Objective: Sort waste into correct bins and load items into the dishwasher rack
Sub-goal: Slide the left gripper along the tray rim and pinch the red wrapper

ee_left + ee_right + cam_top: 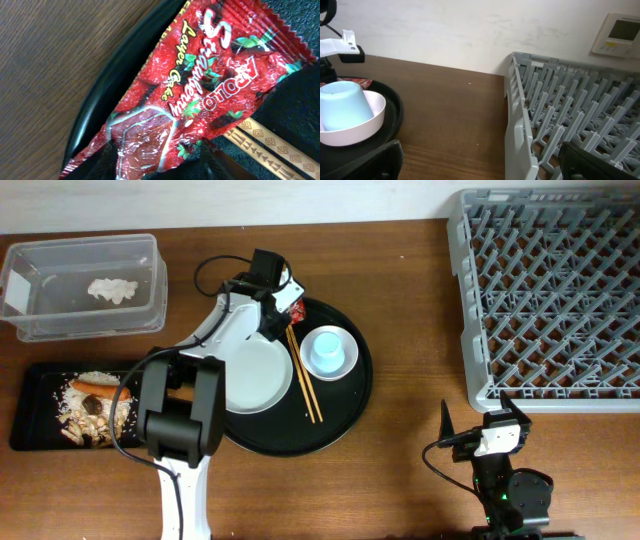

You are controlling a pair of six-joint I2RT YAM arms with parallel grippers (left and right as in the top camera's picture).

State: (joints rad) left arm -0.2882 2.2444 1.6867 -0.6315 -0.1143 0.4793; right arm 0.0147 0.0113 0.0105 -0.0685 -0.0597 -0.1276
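Note:
A red snack wrapper (200,85) lies on the rim of the round black tray (95,105). My left gripper (162,167) is open, with one finger on each side of the wrapper's near end; overhead it is at the tray's back edge (284,306). The wooden chopsticks (305,380) lie between the grey-white dish (255,375) and the upturned light blue cup (329,350), which sits in a small white bowl (367,125). My right gripper (505,418) is open and empty just in front of the grey rack (550,290).
The clear box (90,325) at the back left holds crumpled tissue (112,290). The flat black tray (30,380) at the left holds rice (95,378), a carrot (97,389) and a brown lump (92,406).

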